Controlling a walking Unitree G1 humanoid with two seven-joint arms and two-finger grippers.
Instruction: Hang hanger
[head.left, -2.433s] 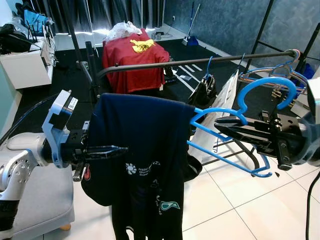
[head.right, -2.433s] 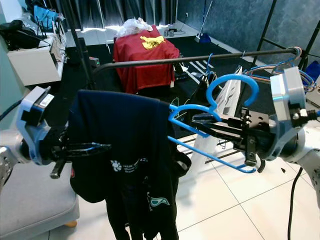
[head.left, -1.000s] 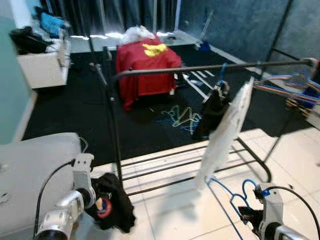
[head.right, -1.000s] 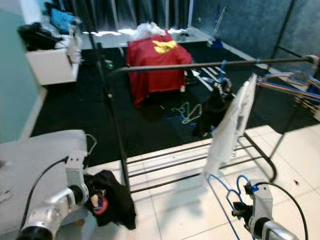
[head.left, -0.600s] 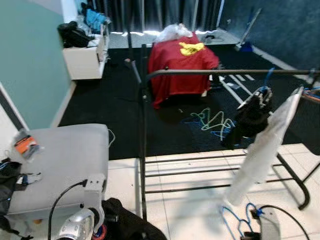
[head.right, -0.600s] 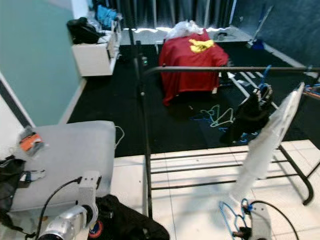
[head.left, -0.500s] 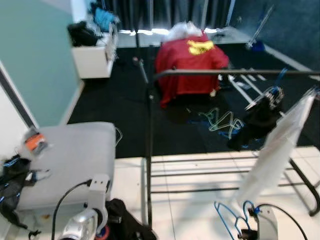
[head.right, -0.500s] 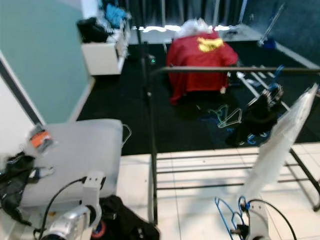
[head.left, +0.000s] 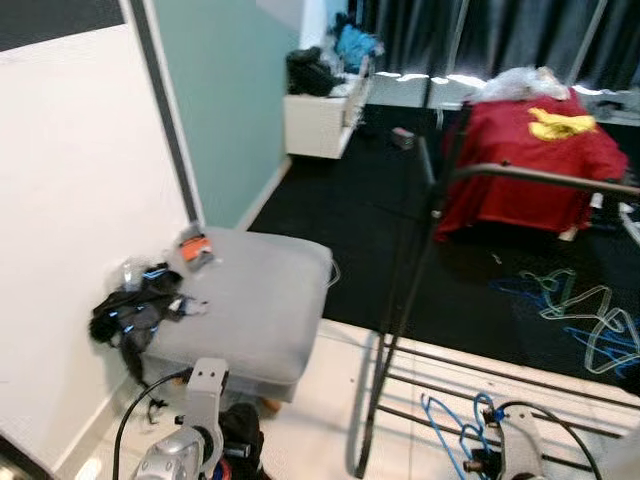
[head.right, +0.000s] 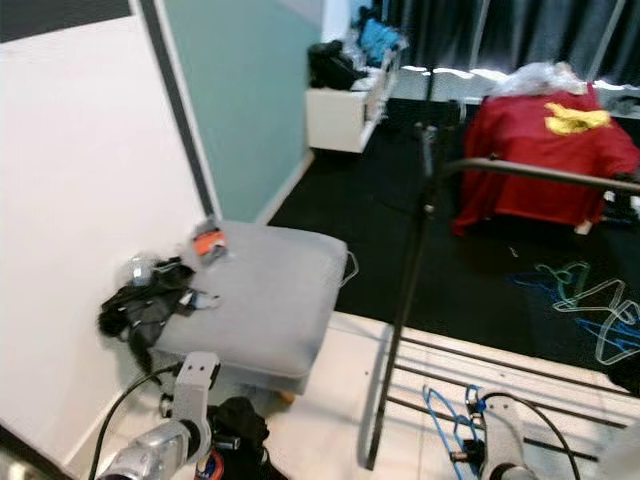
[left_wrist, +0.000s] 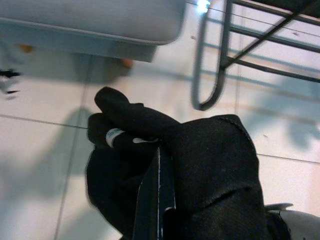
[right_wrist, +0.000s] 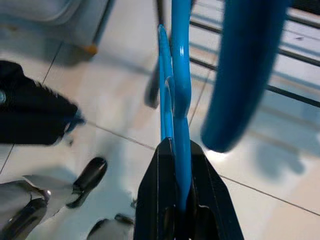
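One blue hanger (right_wrist: 176, 100) clenched in the right gripper (right_wrist: 181, 195); one black garment (left_wrist: 200, 160) pinched by the left gripper (left_wrist: 157, 195).

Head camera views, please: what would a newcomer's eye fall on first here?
Probably the red cloth with a yellow mark, draped at the back on the dark floor. Nearer, a grey ottoman stands by the white wall, and low down the right gripper pinches a blue hanger.
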